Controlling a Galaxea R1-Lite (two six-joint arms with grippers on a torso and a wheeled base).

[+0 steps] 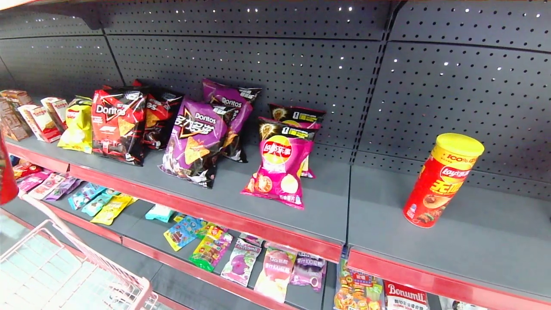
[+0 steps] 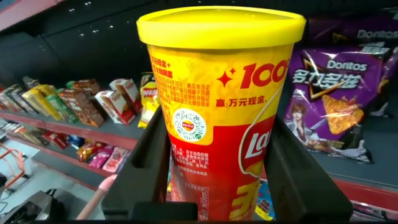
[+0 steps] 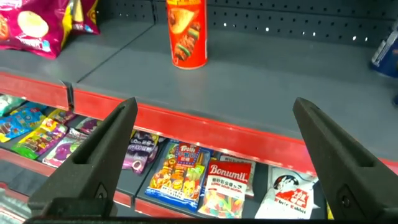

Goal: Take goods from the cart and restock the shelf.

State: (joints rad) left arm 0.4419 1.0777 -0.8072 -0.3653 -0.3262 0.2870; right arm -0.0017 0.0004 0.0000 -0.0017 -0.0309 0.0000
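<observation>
The left gripper (image 2: 221,163) has its jaws closed on a tall red chip can (image 2: 217,93) with a yellow lid. The black jaws press against its two sides and the can stands upright between them, out in front of the shelf and above the low end of the aisle. Behind it sits a row of small boxes (image 2: 81,102) on the shelf, with a purple chip bag (image 2: 333,102) off to one side. The right gripper (image 3: 216,109) hangs before the red front edge of the shelf (image 1: 473,232), its jaws spread wide with nothing between them. A second can of the same kind (image 1: 443,181) stands upright on the right-hand section of that shelf, well apart from the bags. On the left-hand section a pink chip bag (image 1: 280,172) leans nearest the divider, then the purple bags, then a red-and-black bag (image 1: 118,125). Candy packets (image 1: 241,262) lie flat on the shelf below. The pink wire cart (image 1: 142,288) sits at the lower left, near the shelving.
</observation>
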